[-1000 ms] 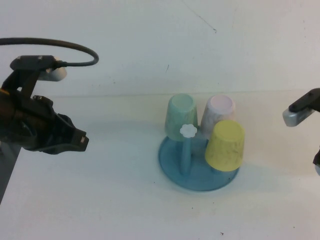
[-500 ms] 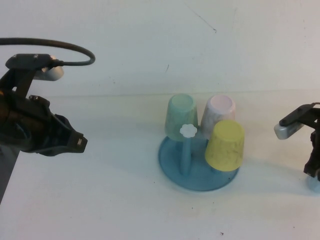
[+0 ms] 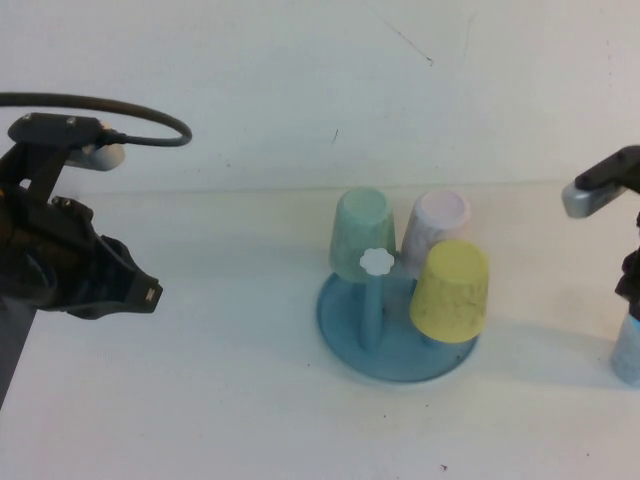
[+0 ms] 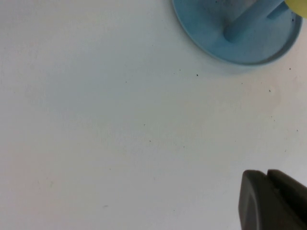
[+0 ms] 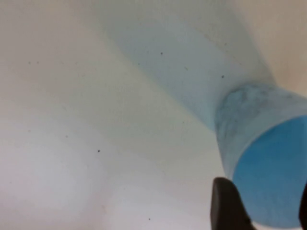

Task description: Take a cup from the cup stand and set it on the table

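The light blue cup (image 3: pixel 628 347) stands on the white table (image 3: pixel 220 400) at the far right edge, well apart from the cup stand (image 3: pixel 345 330). My right gripper (image 3: pixel 632 292) hangs just above it, open. In the right wrist view its dark fingers (image 5: pixel 225 206) flank the cup's near end (image 5: pixel 266 163). The stand holds a mint green cup (image 3: pixel 362 232), a pink cup (image 3: pixel 438 228) and a yellow cup (image 3: pixel 452 290). One peg with a white flower knob (image 3: pixel 376 262) is bare. My left gripper (image 3: pixel 143 291) is shut and empty, at the left, far from the stand.
The left wrist view shows the stand's blue base (image 4: pixel 206 28) at the far side and speckled white tabletop (image 4: pixel 120 134) below the left gripper (image 4: pixel 266 175). A black cable (image 3: pixel 150 105) loops over the left arm.
My right gripper dipped toward the table, then rose, and the light blue cup now stands uncovered below it. My left arm has drawn back a little to the left.
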